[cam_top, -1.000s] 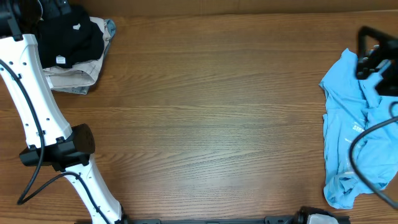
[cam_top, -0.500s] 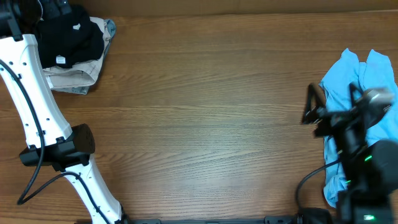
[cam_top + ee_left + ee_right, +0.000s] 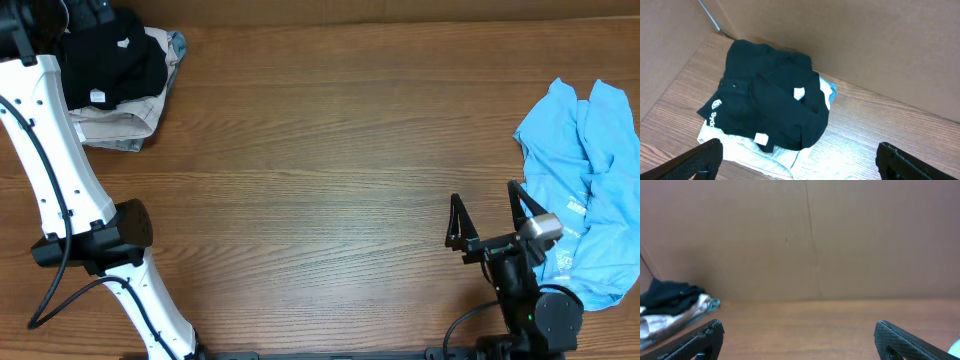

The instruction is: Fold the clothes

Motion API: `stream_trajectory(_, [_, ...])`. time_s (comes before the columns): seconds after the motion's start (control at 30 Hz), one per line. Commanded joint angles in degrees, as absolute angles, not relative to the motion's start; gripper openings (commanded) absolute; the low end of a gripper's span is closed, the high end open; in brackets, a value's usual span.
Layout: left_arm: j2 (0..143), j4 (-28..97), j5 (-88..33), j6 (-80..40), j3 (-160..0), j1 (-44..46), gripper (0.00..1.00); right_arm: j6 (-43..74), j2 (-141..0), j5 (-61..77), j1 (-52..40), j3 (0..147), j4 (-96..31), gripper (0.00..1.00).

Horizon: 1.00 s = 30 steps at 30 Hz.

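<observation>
My left claw (image 3: 800, 145) and right claw (image 3: 484, 192) both gape empty, so a grab at the crumpled blue shirt (image 3: 585, 160) may catch one layer and bunch it.

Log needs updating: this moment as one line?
left gripper open above black garment | right gripper open, empty, beside crumpled blue T-shirt

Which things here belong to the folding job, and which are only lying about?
Job: soft black garment with white logo; crumpled light blue T-shirt; pale beige fabric under the black one.
Not the job: brown wooden table; brown cardboard wall.
</observation>
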<state>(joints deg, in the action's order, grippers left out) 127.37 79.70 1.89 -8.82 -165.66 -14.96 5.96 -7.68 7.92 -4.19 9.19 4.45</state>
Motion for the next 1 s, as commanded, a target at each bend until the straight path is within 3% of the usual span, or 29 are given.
stream_trajectory(0.0, [127.17,79.57,1.45,-8.99,-165.82,-14.81,1.00,5.93,-4.86,7.07,-4.54,8.51,5.96,1.00])
stream_trajectory(0.4, [127.17,79.57,1.45,-8.99,-165.82,-14.81,1.00,5.93,-2.39,7.07,-4.54,8.32,12.82,1.00])
stream_trajectory(0.77, [127.17,79.57,1.43,-8.99,-165.82,-14.81,1.00,5.93,-0.12,7.07,-4.54,0.36,30.68,1.00])
stream_trajectory(0.97, [127.17,79.57,1.43,-8.99,-165.82,-14.81,1.00,5.91,-0.12,7.05,-4.56,0.45,26.28,1.00])
